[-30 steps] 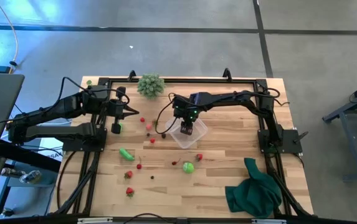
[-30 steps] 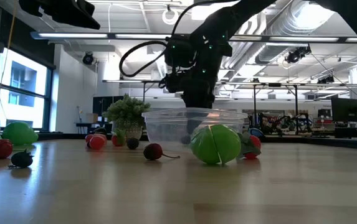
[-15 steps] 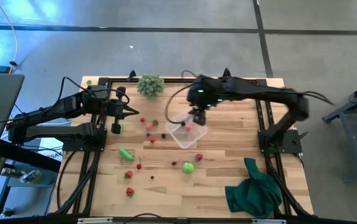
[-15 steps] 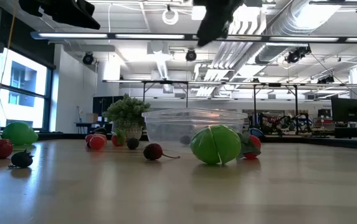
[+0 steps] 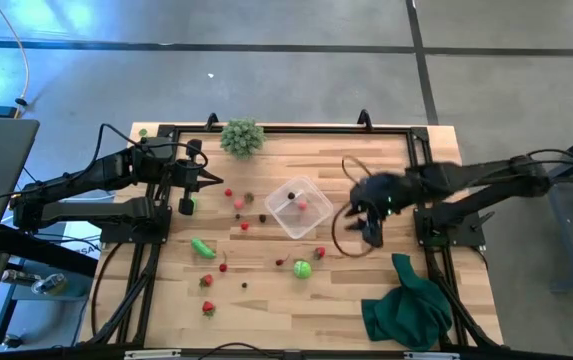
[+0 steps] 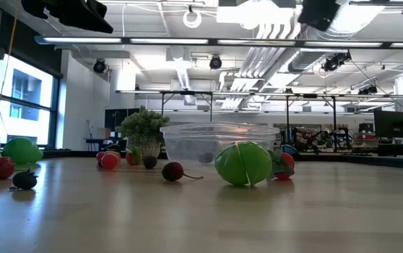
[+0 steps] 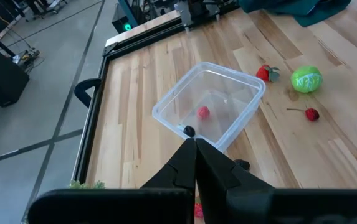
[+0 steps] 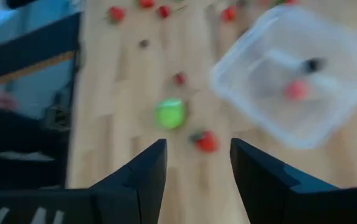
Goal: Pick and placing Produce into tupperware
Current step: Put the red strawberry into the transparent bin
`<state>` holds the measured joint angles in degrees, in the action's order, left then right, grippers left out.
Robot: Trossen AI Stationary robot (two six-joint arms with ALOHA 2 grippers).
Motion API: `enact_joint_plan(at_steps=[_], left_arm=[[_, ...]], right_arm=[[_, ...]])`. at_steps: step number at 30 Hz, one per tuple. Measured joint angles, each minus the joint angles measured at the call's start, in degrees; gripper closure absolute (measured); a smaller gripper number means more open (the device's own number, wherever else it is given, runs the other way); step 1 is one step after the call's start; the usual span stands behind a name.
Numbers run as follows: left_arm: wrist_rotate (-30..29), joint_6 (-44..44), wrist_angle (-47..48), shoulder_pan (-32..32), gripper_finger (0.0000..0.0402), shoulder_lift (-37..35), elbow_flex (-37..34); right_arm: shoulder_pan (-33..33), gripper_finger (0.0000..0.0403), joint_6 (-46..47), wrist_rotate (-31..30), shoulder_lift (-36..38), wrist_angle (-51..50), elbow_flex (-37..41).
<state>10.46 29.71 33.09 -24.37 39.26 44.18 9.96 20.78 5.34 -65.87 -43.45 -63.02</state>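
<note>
Nearest to me, my right gripper (image 8: 195, 168) hangs above the table's right half with its two fingers (image 8: 138, 180) parted and nothing between them; in the high view it (image 5: 371, 228) is smeared and its outline hard to trace. Just beyond the gap lie a round green piece (image 8: 170, 114) and a red berry (image 8: 206, 142), both blurred. Past them sits the tupperware (image 8: 293, 81), part of its rim cut off at the picture's edge, holding one red piece (image 8: 296, 90) and one small dark piece (image 8: 314, 65).

My left gripper (image 7: 195, 144) waits over the table's left side, fingers pressed together, holding nothing. Beyond its tip the same tupperware (image 7: 210, 104) is seen whole; the red piece (image 7: 203, 112) rests on its floor, and the dark piece (image 7: 189, 131) lies close to the near wall. Farther off lie a strawberry (image 7: 266, 73), the round green piece (image 7: 306, 80) and a stemmed cherry (image 7: 312, 114).

From above, the tupperware (image 5: 297, 206) stands near the table's centre, with loose produce scattered to its left and toward the front edge: an oblong green piece (image 5: 202, 247), red berries (image 5: 207, 308), the green ball (image 5: 302, 268).

At table height the green ball (image 6: 243, 163) hides part of the container's wall (image 6: 194, 144). A bushy pale clump (image 6: 143, 128) stands behind. A dark green cloth (image 5: 408, 305) lies at the right front corner.
</note>
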Motion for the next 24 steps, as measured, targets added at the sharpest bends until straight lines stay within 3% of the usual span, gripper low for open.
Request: enact_joint_plan(at_steps=[4,9,14,19,24], left_arm=[[0.00,0.00,0.00,0.00,0.0401,-0.01,0.00],[0.00,0.00,0.01,0.00,0.0401,0.01,0.00],[0.00,0.01,0.01,0.01,0.0401,-0.01,0.00],[0.00,0.00,0.00,0.00,0.0401,-0.01,0.00],[0.00,0.01,0.01,0.01,0.0401,0.01,0.00]], right_arm=[[4.43,0.0234,-3.33,1.08,-0.84,8.91,7.75],[6.25,0.0233,-4.58,-4.07,-5.63,20.85,14.12],[6.21,0.0233,-11.49,-7.21,-12.12,20.72,14.79],[6.11,0.0233,-15.25,-6.78,-18.45,20.80,14.79],[5.28,0.0233,-24.86,-6.46,-22.03,20.94,14.79]])
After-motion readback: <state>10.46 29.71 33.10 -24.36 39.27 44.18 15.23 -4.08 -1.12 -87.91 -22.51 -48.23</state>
